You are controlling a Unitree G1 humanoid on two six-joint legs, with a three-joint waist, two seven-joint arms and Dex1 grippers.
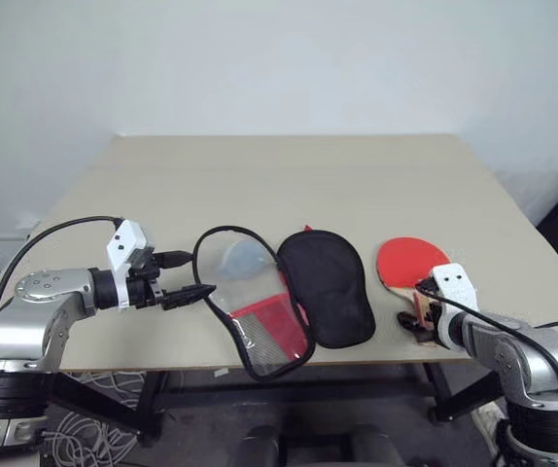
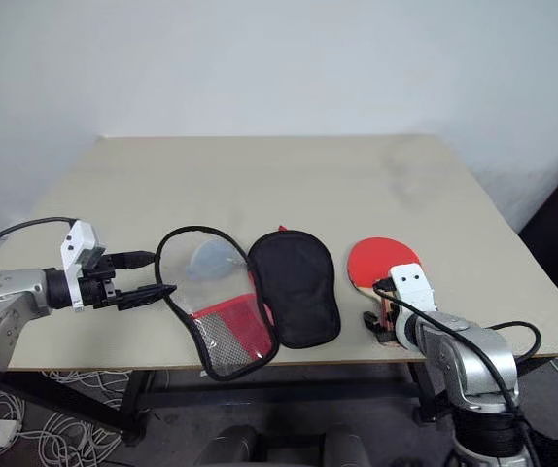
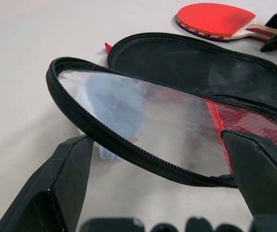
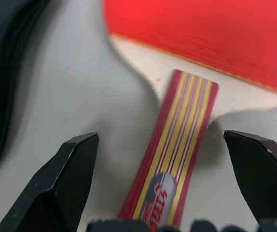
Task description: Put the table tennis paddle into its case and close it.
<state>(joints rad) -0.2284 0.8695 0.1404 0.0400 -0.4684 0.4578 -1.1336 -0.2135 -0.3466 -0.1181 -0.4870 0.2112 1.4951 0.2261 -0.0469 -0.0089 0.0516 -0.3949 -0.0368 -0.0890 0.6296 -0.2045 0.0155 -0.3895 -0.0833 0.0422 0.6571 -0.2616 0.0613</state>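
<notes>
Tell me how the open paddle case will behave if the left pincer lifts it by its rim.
The case looks like soft fabric, so it will probably sag. Its clear-window half already stands raised off the table and will likely flex. It seems light and may slide on the smooth table.

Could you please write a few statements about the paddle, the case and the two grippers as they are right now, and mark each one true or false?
1. The table tennis paddle lies inside the case. False: it lies on the table, beside the open case.
2. The case is zipped shut. False: it lies spread open, the clear-window half next to the black-lined half.
3. The right gripper has its fingers open on either side of the paddle's handle. True.
4. The left gripper is open at the edge of the clear-window half. True.
5. A small grey-blue lump shows through the clear window. True.
</notes>
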